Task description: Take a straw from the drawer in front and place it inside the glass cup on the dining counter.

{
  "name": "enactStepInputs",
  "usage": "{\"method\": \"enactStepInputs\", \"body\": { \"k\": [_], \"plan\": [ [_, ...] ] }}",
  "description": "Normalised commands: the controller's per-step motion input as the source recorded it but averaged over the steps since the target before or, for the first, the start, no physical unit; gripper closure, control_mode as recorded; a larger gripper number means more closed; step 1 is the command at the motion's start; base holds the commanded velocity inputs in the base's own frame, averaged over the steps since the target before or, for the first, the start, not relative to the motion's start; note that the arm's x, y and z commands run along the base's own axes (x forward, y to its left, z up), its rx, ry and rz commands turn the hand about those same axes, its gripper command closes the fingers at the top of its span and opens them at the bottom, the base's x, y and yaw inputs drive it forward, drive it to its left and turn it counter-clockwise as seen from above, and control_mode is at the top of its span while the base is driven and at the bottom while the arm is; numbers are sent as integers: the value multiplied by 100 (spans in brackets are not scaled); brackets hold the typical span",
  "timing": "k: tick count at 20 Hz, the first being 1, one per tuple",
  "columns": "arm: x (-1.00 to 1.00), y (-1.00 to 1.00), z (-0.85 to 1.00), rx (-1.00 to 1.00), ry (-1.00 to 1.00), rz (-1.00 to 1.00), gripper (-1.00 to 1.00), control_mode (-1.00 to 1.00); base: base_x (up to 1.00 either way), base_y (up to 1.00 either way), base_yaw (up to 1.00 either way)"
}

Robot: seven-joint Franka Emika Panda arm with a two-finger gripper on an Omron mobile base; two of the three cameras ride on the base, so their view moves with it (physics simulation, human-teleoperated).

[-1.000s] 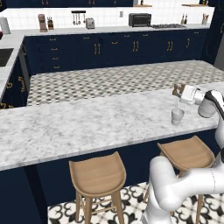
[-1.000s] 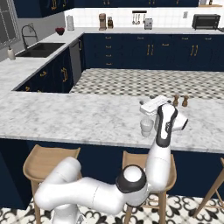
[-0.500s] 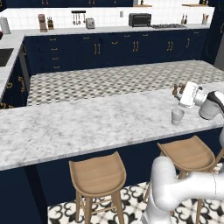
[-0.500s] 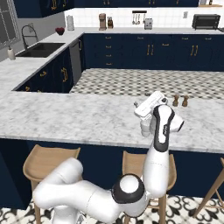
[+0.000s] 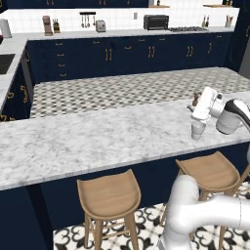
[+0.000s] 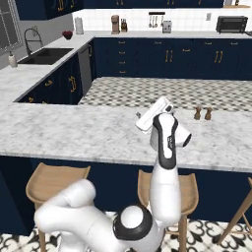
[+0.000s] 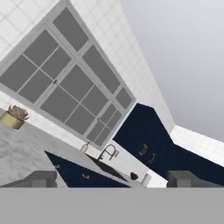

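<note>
The glass cup [image 5: 197, 130] stands near the right end of the dining counter [image 5: 97, 139], a small clear tumbler. My gripper [image 5: 202, 103] hovers just above it, tilted up and away toward the far left of the room. From the other side, the gripper [image 6: 150, 115] sits at the top of the raised arm, over the dining counter [image 6: 74, 133]. In the hand view the gripper [image 7: 111, 179] is open, its fingertips [image 7: 40, 178] wide apart with nothing between them, facing a window and a sink. The drawer and the straw are out of view.
Two small brown shakers [image 6: 203, 113] stand on the dining counter to the right of the arm. Wooden stools [image 5: 110, 195] [image 5: 211, 171] line its near side. A patterned floor and navy cabinets [image 5: 122, 56] lie beyond.
The hand has swung left above the cup and turned to face further up and away. Its jaws have stayed wide apart.
</note>
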Motion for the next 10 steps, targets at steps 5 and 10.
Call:
{"method": "enactStepInputs", "body": {
  "k": [5, 10],
  "plan": [
    [-23, 50, 39, -10, -4, -7, -100, -100, 0, 0, 0],
    [-23, 48, 35, -9, -2, -6, -100, -100, 0, 0, 0]
  ]
}}
